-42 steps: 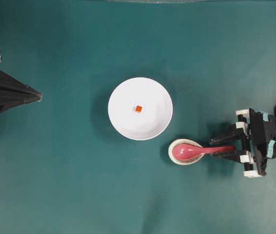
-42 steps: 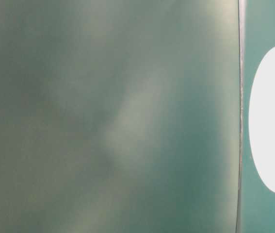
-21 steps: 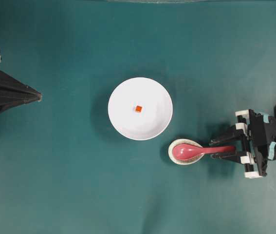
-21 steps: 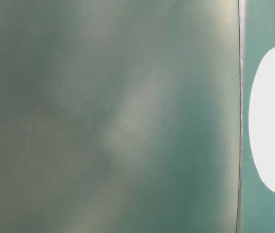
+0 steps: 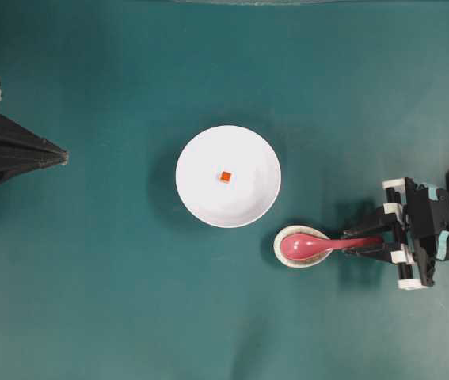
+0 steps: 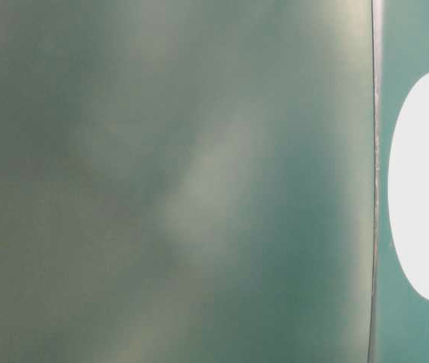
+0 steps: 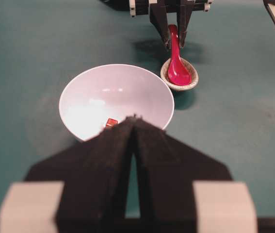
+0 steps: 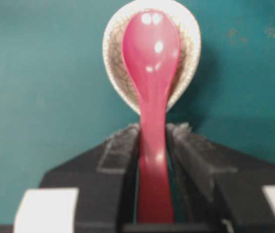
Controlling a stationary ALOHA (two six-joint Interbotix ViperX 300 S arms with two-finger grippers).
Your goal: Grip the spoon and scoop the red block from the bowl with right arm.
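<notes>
pink-red spoon (image 8: 151,97) sits in the speckled dish (image 8: 186,53); right gripper (image 8: 152,145) pinches its handle; left gripper (image 7: 134,127) pressed together; red block (image 5: 225,176) in bowl (image 5: 200,198)

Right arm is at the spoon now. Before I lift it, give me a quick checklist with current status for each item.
1. Spoon handle lies between the right gripper fingers: ok.
2. Grip firm: cannot tell; a thin gap shows on one side of the handle in the wrist view.
3. Spoon's scoop rests in the speckled dish, lift path above it open: ok.
4. Red block sits in the bowl, near the middle: ok.
5. Left gripper closed and parked far from the bowl: ok.
6. Table-level view usable: not ok, blurred.
</notes>
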